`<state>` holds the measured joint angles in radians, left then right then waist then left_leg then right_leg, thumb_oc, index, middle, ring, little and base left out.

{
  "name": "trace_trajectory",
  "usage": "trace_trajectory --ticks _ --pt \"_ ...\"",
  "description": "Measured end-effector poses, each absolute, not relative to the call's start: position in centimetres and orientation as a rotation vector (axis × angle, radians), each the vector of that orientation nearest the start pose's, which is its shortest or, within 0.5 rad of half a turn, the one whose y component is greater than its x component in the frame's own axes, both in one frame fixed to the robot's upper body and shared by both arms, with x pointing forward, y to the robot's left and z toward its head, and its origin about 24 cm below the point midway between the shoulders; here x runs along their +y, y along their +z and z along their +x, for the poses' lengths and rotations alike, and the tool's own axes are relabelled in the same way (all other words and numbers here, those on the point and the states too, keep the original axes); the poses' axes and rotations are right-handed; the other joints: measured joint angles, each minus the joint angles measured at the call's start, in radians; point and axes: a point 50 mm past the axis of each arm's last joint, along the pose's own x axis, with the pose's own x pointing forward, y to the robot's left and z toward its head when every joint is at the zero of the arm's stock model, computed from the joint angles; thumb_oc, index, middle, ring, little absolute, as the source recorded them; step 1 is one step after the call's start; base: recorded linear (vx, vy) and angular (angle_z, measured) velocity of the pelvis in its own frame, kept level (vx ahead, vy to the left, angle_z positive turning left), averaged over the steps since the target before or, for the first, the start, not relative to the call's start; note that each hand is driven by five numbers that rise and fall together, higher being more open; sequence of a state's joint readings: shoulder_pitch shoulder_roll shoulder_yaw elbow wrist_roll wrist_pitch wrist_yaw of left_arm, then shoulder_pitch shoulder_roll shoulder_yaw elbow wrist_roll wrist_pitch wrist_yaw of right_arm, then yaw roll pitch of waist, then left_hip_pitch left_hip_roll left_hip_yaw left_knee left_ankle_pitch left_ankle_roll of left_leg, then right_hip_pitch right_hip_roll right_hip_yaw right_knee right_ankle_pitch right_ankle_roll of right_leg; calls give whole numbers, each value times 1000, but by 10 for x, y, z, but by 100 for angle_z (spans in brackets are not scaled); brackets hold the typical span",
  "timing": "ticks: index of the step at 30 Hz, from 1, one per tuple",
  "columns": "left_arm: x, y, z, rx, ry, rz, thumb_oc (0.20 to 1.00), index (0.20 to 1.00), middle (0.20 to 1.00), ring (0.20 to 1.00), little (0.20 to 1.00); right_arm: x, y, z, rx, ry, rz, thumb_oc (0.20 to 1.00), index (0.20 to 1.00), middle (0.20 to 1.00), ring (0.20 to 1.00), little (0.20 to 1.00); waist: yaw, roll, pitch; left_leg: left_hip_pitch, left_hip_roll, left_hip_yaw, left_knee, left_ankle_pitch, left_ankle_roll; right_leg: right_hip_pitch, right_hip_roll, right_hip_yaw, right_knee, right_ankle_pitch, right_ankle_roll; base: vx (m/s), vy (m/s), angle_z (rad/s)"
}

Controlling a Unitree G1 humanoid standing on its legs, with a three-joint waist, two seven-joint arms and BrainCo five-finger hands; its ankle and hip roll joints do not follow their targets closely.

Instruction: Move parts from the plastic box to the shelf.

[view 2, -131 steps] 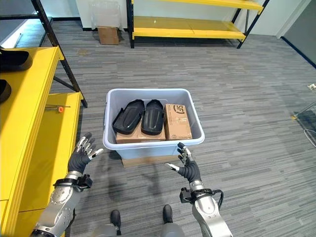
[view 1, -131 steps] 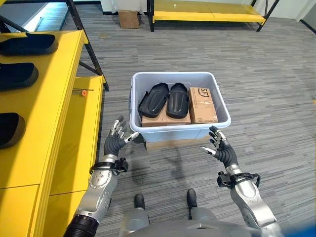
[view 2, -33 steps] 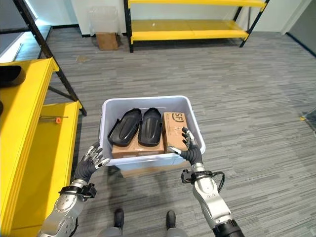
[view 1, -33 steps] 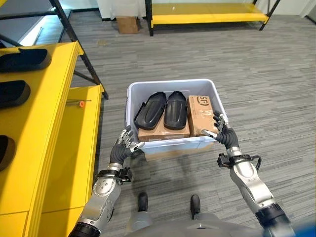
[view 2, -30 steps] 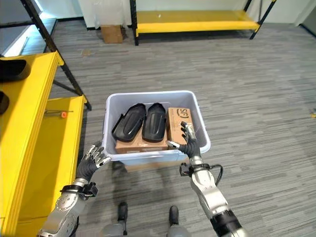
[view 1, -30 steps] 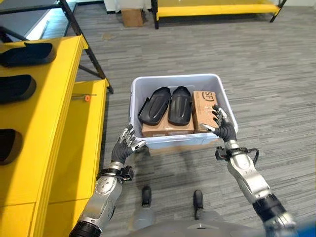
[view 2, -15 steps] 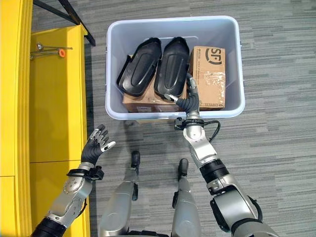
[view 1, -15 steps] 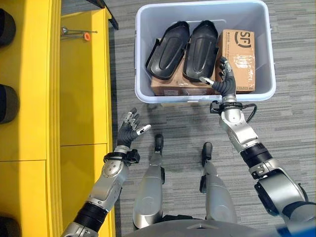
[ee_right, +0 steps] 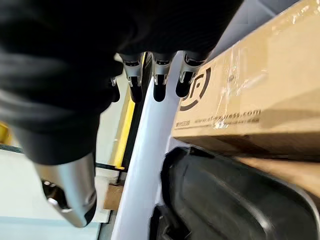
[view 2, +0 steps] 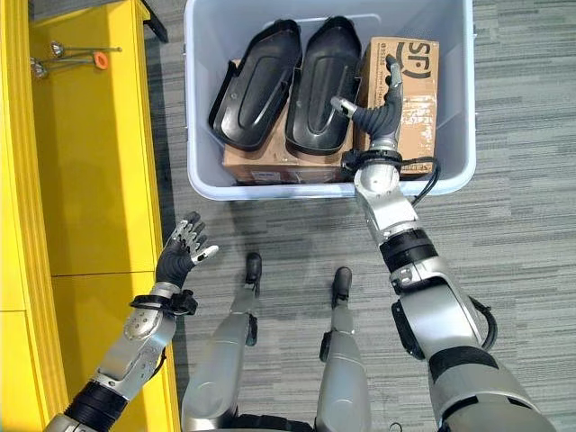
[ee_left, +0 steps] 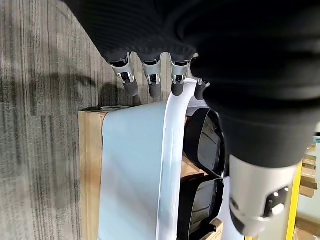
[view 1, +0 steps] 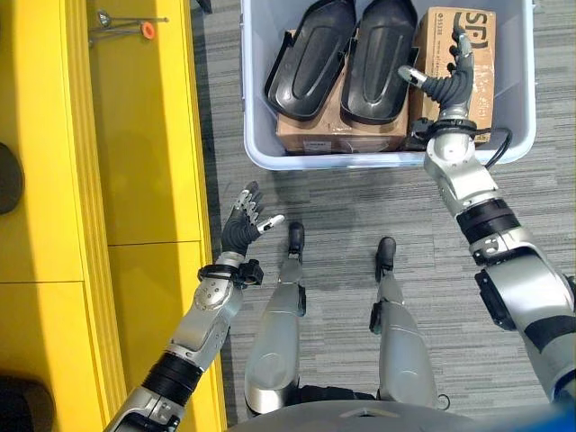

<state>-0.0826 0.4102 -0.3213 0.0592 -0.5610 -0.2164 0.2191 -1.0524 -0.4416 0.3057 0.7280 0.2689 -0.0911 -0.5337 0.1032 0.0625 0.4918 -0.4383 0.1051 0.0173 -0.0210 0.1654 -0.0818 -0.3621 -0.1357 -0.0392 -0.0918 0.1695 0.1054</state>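
Upper right of the frame, the right hand (view 1: 443,83) hovers, fingers spread, over the plastic box (view 1: 253,135), poised between black part (view 1: 382,58) and carton (view 1: 477,54); left hand (view 1: 245,225) waits open at lower left.

Black logo print on cardboard box (view 2: 409,81), seemingly lettering.

Right wrist cam: my right hand (ee_right: 75,65) is over the plastic box (ee_right: 145,165), fingers (ee_right: 160,85) straight and spread, dark tips just off a taped cardboard carton (ee_right: 240,100) with black print. I can't tell if they touch it. One black moulded part (ee_right: 225,200) lies just beside the carton. Past the box's pale wall I see a yellow shelf edge (ee_right: 125,127).
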Motion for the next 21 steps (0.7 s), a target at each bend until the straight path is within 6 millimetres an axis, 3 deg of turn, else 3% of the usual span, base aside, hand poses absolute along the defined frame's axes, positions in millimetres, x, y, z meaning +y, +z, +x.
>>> trace_trajectory --ticks 21 --pt "161 66 270 -118 -48 -177 1000 1000 1000 1000 1000 -189 219 409 -307 -414 -218 1000 1000 1000 1000 1000 1 1 4 -41 -4 -2 4 1 2 -40 -3 -1 0 4 1 2 0 1"
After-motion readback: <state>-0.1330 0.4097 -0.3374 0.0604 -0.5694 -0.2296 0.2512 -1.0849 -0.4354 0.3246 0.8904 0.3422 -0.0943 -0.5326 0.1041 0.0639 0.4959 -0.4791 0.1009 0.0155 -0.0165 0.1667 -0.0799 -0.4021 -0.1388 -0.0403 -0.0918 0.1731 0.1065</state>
